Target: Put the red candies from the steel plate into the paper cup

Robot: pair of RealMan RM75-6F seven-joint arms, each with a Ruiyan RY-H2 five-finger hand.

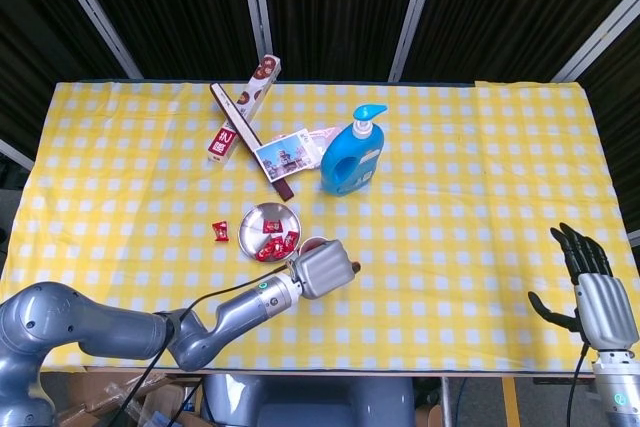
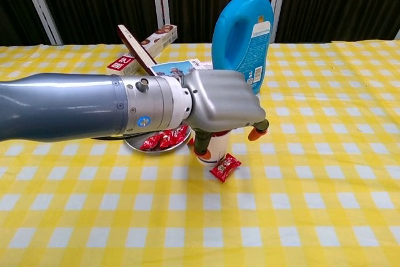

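The steel plate point(image 1: 268, 220) point(image 2: 134, 144) holds several red candies point(image 1: 271, 245) point(image 2: 164, 139). Just right of it stands the white paper cup point(image 1: 311, 244) point(image 2: 214, 148). My left hand point(image 1: 322, 269) point(image 2: 225, 101) hovers over the cup's mouth, palm down, with orange fingertips point(image 2: 201, 151) hanging on either side of the cup. Something red shows at the rim under the palm; whether the hand holds it is hidden. One red candy point(image 2: 225, 167) lies on the cloth in front of the cup, another point(image 1: 220, 231) left of the plate. My right hand point(image 1: 590, 292) rests with fingers spread at the table's right front edge.
A blue pump bottle point(image 1: 352, 157) point(image 2: 244, 29) stands behind the cup. Behind the plate are a postcard point(image 1: 288, 154), a long dark stick point(image 1: 250, 139) and a slim red-and-white box point(image 1: 243, 107). The yellow checked cloth point(image 1: 470, 207) covers the table.
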